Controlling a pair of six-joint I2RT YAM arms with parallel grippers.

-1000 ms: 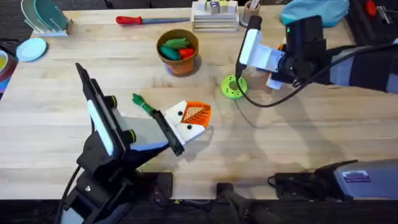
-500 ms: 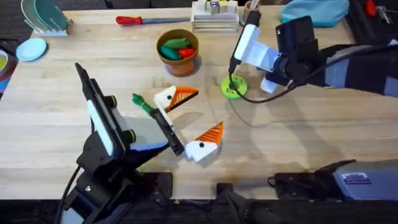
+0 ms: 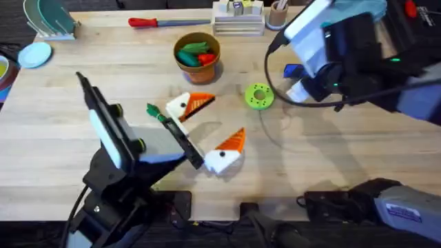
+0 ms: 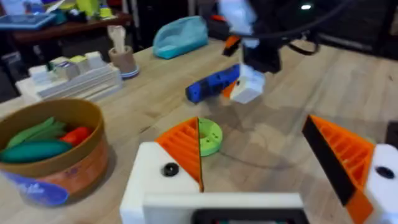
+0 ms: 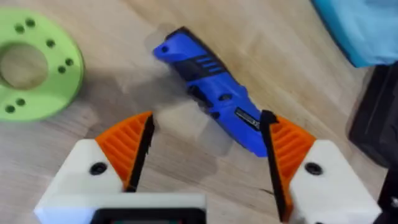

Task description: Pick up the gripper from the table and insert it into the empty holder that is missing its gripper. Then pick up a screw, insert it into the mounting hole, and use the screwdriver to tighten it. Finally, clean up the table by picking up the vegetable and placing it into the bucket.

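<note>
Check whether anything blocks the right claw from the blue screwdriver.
Nothing visible does. The right claw hangs open over the blue screwdriver, which lies flat on the bare table. The green disc sits off to one side, clear of the path.

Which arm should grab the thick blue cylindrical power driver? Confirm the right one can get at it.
Probably yes. The right gripper hangs open just above the thick blue cylindrical power driver, which lies flat on bare wood with nothing between them.
</note>
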